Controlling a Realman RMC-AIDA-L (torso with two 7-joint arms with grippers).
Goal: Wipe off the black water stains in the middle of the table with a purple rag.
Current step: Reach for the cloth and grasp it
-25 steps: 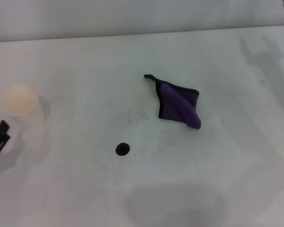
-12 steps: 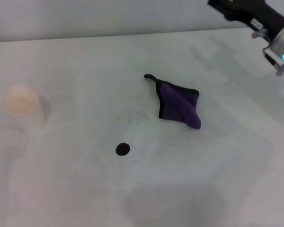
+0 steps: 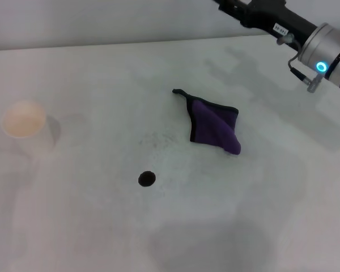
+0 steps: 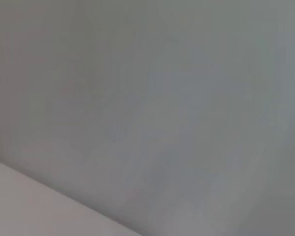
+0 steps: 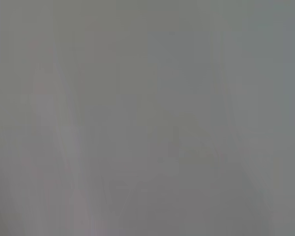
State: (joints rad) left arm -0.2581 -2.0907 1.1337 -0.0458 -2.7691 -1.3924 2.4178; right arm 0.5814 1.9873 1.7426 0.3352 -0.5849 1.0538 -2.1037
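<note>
The white table (image 3: pixel 90 238) fills nearly the whole head view, its far edge running along the top under a pale wall, with wide bare surface on every side of the things on it. The right arm (image 3: pixel 283 25) reaches in over the far right corner, a silver wrist with a blue ring light ending in a black gripper, which is open. Well below and inward of that wrist lies the purple rag (image 3: pixel 214 128), folded, black-edged, loop pointing away. Farther still from the wrist sits a white paper cup (image 3: pixel 24 122) near the left edge. The black water stain (image 3: pixel 147 179) lies nearer than the rag, apart from it. Both wrist views show only featureless grey, save for a pale surface's edge at the lower left of the left one.
</note>
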